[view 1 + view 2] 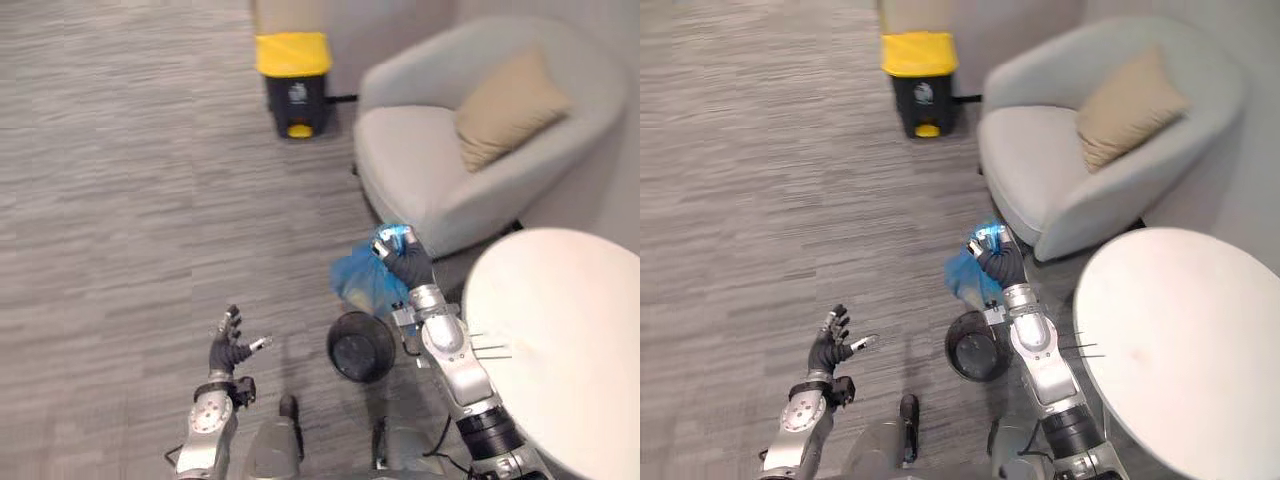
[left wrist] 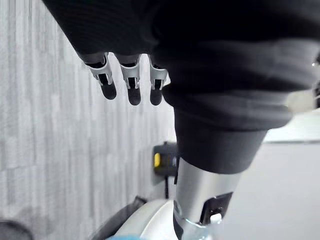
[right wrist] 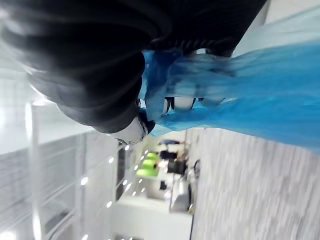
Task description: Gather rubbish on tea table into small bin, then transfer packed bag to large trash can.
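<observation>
The right hand [image 1: 405, 262], just right of the frame's centre, has its fingers curled tight round the gathered neck of the blue bag [image 1: 362, 283]. The bag hangs below and to the left of the fist. In the right wrist view the bag's plastic [image 3: 260, 100] streams out of the closed grip. The bag's lower edge meets the rim of the small black bin [image 1: 360, 347] in the picture, and whether the two touch cannot be told. The bin stands on the floor at lower centre, near the curved left edge of the round white table [image 1: 560, 330] in the lower right. The armchair [image 1: 420, 170], with a tan cushion [image 1: 508, 108], takes the upper right, and its front edge is close above the bag. The large trash can [image 1: 293, 75], yellow-lidded, stands at upper centre, just beside the chair's left edge. A broad stretch of grey floor [image 1: 130, 180] runs down the left half. The left hand [image 1: 232, 345], at lower left, is spread with its fingers [image 2: 132, 82] straight, holding nothing.
</observation>
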Robot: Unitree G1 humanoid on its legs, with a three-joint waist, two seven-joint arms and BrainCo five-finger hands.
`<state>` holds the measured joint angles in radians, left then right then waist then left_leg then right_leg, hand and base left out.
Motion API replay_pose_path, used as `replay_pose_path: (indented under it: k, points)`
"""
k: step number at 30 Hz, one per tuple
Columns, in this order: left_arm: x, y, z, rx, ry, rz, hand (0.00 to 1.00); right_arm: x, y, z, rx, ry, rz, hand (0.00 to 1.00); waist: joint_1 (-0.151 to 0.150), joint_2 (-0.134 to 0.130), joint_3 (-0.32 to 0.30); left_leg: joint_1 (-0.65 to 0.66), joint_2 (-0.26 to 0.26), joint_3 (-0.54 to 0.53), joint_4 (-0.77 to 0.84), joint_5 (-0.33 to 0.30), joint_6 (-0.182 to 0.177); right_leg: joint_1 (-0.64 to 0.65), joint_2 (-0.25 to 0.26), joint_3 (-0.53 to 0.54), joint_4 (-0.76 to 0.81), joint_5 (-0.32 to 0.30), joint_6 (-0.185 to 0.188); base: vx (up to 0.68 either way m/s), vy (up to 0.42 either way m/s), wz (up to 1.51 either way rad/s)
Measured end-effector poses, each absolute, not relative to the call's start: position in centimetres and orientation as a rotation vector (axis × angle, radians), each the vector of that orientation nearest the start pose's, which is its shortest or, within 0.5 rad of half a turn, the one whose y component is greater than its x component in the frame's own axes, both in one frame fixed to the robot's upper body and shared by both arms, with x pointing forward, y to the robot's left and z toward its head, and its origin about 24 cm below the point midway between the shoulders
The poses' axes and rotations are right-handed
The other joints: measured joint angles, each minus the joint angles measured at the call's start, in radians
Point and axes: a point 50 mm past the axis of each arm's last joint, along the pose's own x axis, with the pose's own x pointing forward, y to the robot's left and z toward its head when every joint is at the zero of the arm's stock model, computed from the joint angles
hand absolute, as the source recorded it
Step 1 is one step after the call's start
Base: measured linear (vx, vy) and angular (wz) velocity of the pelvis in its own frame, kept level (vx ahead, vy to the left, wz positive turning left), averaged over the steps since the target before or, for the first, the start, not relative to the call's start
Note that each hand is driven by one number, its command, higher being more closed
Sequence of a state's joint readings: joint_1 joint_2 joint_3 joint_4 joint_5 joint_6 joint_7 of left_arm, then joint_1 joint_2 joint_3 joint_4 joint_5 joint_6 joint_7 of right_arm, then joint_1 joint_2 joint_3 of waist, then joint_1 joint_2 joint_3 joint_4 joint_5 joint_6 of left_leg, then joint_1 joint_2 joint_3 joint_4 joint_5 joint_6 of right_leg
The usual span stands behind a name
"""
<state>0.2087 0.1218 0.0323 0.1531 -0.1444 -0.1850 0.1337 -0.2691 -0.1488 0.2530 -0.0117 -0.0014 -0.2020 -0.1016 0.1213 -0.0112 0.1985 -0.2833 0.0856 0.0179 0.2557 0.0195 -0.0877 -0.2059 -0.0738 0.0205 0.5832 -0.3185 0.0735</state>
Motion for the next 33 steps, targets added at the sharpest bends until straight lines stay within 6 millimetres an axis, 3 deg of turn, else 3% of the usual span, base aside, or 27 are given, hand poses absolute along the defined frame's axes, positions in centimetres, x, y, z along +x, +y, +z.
replay_pose_path:
  k: [1, 2, 3, 4, 5, 6, 8, 10, 11, 12, 13, 15, 16, 20, 25, 33]
  points:
    - [19.6, 19.9, -1.6, -0.020, 0.147, 0.244, 0.00, 29.0, -10.0, 13.4, -0.151, -0.499, 0.230, 1.00, 0.010, 0.032, 0.010, -0.026, 0.022, -0.026, -0.048, 0.041, -0.005, 0.013, 0.031, -0.022, -0.085, -0.001, -0.023, -0.24, -0.134, 0.17]
    - [19.6, 19.7, -1.6, -0.028, 0.146, 0.241, 0.00, 29.3, -10.2, 13.6, -0.162, -0.503, 0.226, 1.00, 0.001, 0.052, 0.017, -0.037, 0.032, -0.050, -0.065, 0.067, -0.005, 0.009, 0.046, -0.041, -0.096, 0.015, -0.035, -0.29, -0.141, 0.47]
    - [19.7, 19.1, -1.6, -0.037, 0.145, 0.219, 0.00, 29.8, -10.8, 13.2, -0.188, -0.478, 0.211, 1.00, -0.004, 0.069, 0.025, -0.038, 0.043, -0.083, -0.113, 0.120, -0.014, -0.002, 0.061, -0.077, -0.093, 0.028, -0.049, -0.30, -0.154, 0.75]
    - [19.8, 18.4, -1.3, -0.048, 0.135, 0.193, 0.00, 30.2, -11.6, 12.1, -0.223, -0.423, 0.199, 1.00, -0.004, 0.076, 0.027, -0.029, 0.060, -0.085, -0.175, 0.132, -0.011, -0.005, 0.073, -0.114, -0.093, 0.040, -0.067, -0.34, -0.191, 0.75]
    - [19.9, 18.0, -1.2, -0.052, 0.127, 0.177, 0.00, 30.4, -12.0, 11.7, -0.241, -0.398, 0.193, 1.00, -0.005, 0.080, 0.029, -0.021, 0.070, -0.076, -0.209, 0.122, 0.000, -0.003, 0.074, -0.136, -0.101, 0.051, -0.078, -0.31, -0.159, 1.08]
    - [20.7, 17.1, -0.5, -0.057, 0.094, 0.124, 0.00, 30.9, -13.0, 11.1, -0.272, -0.356, 0.168, 1.00, -0.020, 0.072, 0.034, -0.049, 0.066, -0.027, -0.200, 0.048, 0.073, 0.002, 0.035, -0.199, -0.147, 0.081, -0.102, -0.26, -0.088, 1.04]
    - [21.5, 16.4, 0.4, -0.052, 0.050, 0.076, 0.00, 31.5, -14.0, 11.4, -0.289, -0.344, 0.136, 1.00, -0.039, 0.056, 0.043, -0.093, 0.029, 0.011, -0.032, 0.048, 0.082, -0.008, -0.019, -0.237, -0.170, 0.111, -0.106, -0.24, -0.048, 0.96]
    - [21.8, 16.4, 1.1, -0.047, 0.021, 0.059, 0.00, 31.6, -14.3, 11.9, -0.290, -0.357, 0.131, 1.00, -0.059, 0.060, 0.040, -0.057, 0.019, 0.063, 0.113, 0.013, 0.090, -0.003, -0.047, -0.254, -0.210, 0.148, -0.099, -0.20, -0.030, 0.53]
    - [22.2, 16.4, 1.6, -0.045, -0.008, 0.053, 0.00, 31.6, -14.3, 12.1, -0.280, -0.364, 0.134, 1.00, -0.062, 0.069, 0.034, -0.007, 0.034, 0.077, 0.164, -0.059, 0.072, -0.001, -0.049, -0.260, -0.236, 0.172, -0.098, -0.16, 0.026, 0.33]
    - [22.5, 16.3, 1.9, -0.042, -0.024, 0.047, 0.00, 31.6, -14.4, 12.2, -0.278, -0.368, 0.133, 1.00, -0.064, 0.073, 0.032, 0.023, 0.043, 0.082, 0.163, -0.091, 0.062, 0.001, -0.049, -0.267, -0.251, 0.185, -0.096, -0.20, 0.132, 0.32]
    - [23.1, 15.9, 2.7, -0.024, -0.062, 0.014, 0.00, 31.6, -14.3, 12.3, -0.271, -0.371, 0.139, 1.00, -0.075, 0.079, 0.028, 0.119, 0.051, 0.084, 0.058, -0.123, 0.028, 0.006, -0.040, -0.277, -0.300, 0.223, -0.081, -0.13, 0.114, 0.30]
    - [23.4, 15.6, 3.0, -0.015, -0.078, -0.013, 0.00, 31.5, -14.0, 12.4, -0.264, -0.377, 0.151, 1.00, -0.085, 0.090, 0.021, 0.177, 0.052, 0.079, -0.074, -0.120, -0.012, 0.007, -0.028, -0.288, -0.336, 0.250, -0.068, -0.11, 0.122, 0.18]
    - [23.6, 15.3, 3.3, 0.010, -0.087, -0.044, 0.00, 31.4, -13.6, 12.3, -0.247, -0.374, 0.167, 1.00, -0.089, 0.070, 0.017, 0.192, 0.042, 0.084, -0.145, -0.080, -0.022, 0.008, -0.035, -0.284, -0.372, 0.282, -0.057, -0.13, 0.165, 0.03]
    - [24.5, 14.5, 4.3, 0.104, -0.134, -0.128, 0.00, 30.6, -11.5, 13.9, -0.222, -0.453, 0.267, 1.00, -0.097, 0.054, 0.000, 0.208, -0.011, 0.092, -0.233, -0.019, 0.015, 0.068, -0.051, -0.280, -0.558, 0.414, -0.023, -0.07, 0.143, 0.05]
    - [25.3, 13.0, 5.1, 0.174, -0.173, -0.218, 0.00, 29.9, -9.1, 13.7, -0.181, -0.452, 0.383, 1.00, -0.105, 0.042, -0.042, 0.225, -0.032, 0.097, -0.251, -0.009, 0.021, 0.104, -0.057, -0.258, -0.626, 0.452, -0.012, 0.00, 0.078, -0.04]
    - [27.0, 11.0, 5.4, 0.308, -0.205, -0.299, 0.00, 28.7, -5.3, 13.3, -0.148, -0.438, 0.611, 1.00, -0.107, 0.032, -0.068, 0.245, -0.015, 0.110, -0.251, -0.008, 0.018, 0.116, -0.029, -0.225, -0.640, 0.465, -0.028, -0.02, -0.018, -0.09]
